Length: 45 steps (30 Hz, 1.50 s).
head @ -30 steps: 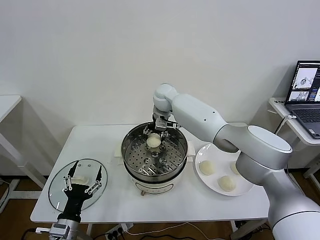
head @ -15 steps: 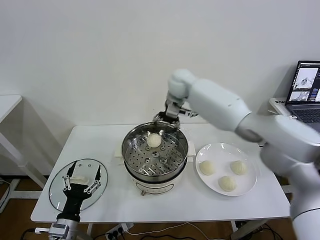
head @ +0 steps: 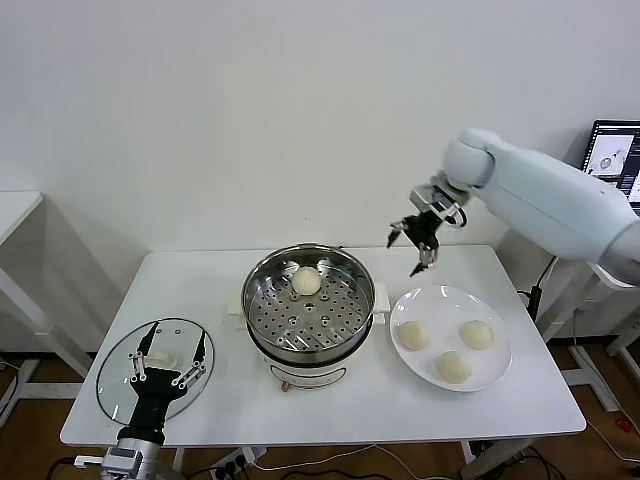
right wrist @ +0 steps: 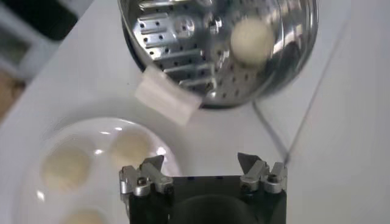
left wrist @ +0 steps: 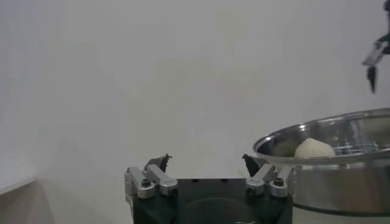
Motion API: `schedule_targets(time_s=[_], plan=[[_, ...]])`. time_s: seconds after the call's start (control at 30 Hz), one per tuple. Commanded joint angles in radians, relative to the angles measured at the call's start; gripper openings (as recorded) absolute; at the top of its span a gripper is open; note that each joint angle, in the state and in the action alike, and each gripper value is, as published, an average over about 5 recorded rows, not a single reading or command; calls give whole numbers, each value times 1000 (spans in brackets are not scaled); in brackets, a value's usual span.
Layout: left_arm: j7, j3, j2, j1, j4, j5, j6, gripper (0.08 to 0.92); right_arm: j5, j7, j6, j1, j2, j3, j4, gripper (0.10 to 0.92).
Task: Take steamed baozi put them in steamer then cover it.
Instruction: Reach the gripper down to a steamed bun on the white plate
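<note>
One baozi [head: 307, 281] lies inside the shiny steamer [head: 262, 290] at its far side; the same baozi [right wrist: 252, 40] shows in the right wrist view, resting on the steamer's perforated floor [right wrist: 170, 36]. Three more baozi [head: 414, 335] [head: 477, 334] [head: 454, 367] rest on a white plate [head: 500, 372] to the steamer's right. My right gripper [head: 418, 240] hangs open and empty in the air, between steamer and plate, above the table's far side. The glass cover [head: 115, 375] lies flat at the table's front left. My left gripper [head: 166, 352] stands open well above it, holding nothing.
The white table [head: 200, 285] carries everything. A laptop [head: 612, 165] sits on a side desk at the far right. Another white table edge [head: 15, 210] shows at the far left. A cable [right wrist: 317, 91] runs across the tabletop beside the steamer.
My right gripper has left the baozi in the steamer, risen and swung right, away from the steamer toward the plate. The left arm has stayed still.
</note>
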<state>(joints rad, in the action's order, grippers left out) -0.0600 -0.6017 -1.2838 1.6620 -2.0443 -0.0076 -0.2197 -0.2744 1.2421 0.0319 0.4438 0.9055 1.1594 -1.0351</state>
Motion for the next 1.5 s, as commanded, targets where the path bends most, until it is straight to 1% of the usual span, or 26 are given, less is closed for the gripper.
schedule_targets(time_s=[0.03, 0.43, 1.07, 1.17, 1.33, 1.5], plan=[[-1, 1, -1, 1, 3, 4, -1, 823, -101, -63, -153, -90, -90, 80, -22, 823], [-3, -2, 0, 8, 6, 9, -7, 823, -34, -110, -162, -244, -15, -8, 46, 823], [-6, -4, -3, 10, 12, 13, -9, 823, 31, -148, -151, -310, 22, -66, 100, 819], [-7, -8, -2, 11, 10, 12, -8, 823, 32, -152, -150, -313, 22, -68, 99, 786], [-9, -9, -3, 12, 6, 11, -6, 823, 36, -146, -150, -296, 15, -67, 84, 687], [-10, -8, -2, 11, 3, 11, -6, 823, 39, -108, -148, -220, -4, -59, 54, 647]])
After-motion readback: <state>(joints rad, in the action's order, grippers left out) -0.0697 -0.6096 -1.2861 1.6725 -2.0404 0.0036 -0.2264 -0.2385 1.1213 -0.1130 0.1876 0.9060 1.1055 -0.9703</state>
